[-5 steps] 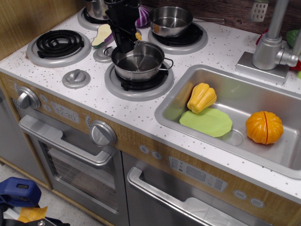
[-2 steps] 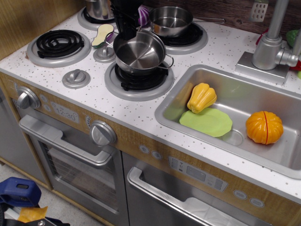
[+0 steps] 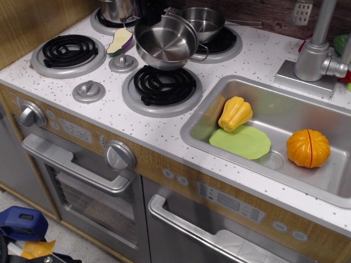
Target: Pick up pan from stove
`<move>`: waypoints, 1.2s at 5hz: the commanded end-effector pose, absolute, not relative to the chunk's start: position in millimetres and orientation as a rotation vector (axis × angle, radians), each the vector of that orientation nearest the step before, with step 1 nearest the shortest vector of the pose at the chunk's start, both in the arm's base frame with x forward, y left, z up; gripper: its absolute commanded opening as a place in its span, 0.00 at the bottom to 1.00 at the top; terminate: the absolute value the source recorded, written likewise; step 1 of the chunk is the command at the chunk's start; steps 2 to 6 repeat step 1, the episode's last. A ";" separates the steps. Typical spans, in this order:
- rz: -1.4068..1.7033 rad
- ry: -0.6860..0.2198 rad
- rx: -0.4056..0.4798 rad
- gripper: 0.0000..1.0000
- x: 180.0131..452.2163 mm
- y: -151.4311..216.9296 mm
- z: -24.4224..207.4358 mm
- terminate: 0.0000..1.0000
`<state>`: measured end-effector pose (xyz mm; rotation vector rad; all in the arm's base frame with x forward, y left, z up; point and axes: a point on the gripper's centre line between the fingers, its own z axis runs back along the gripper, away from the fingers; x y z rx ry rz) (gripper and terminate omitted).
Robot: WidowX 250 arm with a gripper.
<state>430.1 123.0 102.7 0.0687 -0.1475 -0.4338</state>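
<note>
The pan (image 3: pixel 166 43), a shiny round steel pot with wire loop handles, hangs tilted in the air above the stove (image 3: pixel 109 118), its open side turned toward the camera. It is over the gap between the front right burner (image 3: pixel 164 86) and the back burners, touching neither. My black gripper (image 3: pixel 149 12) shows only at the top edge, behind the pan's far left rim, shut on that rim. Its fingertips are mostly hidden by the pan.
A long-handled steel pan (image 3: pixel 202 22) sits on the back right burner and a taller pot (image 3: pixel 112 8) on the back left. An eggplant slice (image 3: pixel 120 41) lies between burners. The sink (image 3: pixel 197 134) holds a yellow squash (image 3: pixel 236 113), green plate (image 3: pixel 241 141) and orange pumpkin (image 3: pixel 308 148). A faucet (image 3: pixel 315 49) stands behind.
The pan has risen off the front right burner and moved back and up, tilting further. The gripper rose with it, now nearly out of frame. The burner coil is now uncovered.
</note>
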 end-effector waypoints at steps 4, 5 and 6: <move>-0.435 -0.255 0.187 0.00 427.3 111.4 186.3 1.00; -0.435 -0.255 0.187 0.00 427.3 111.4 186.3 1.00; -0.435 -0.255 0.187 0.00 427.3 111.4 186.3 1.00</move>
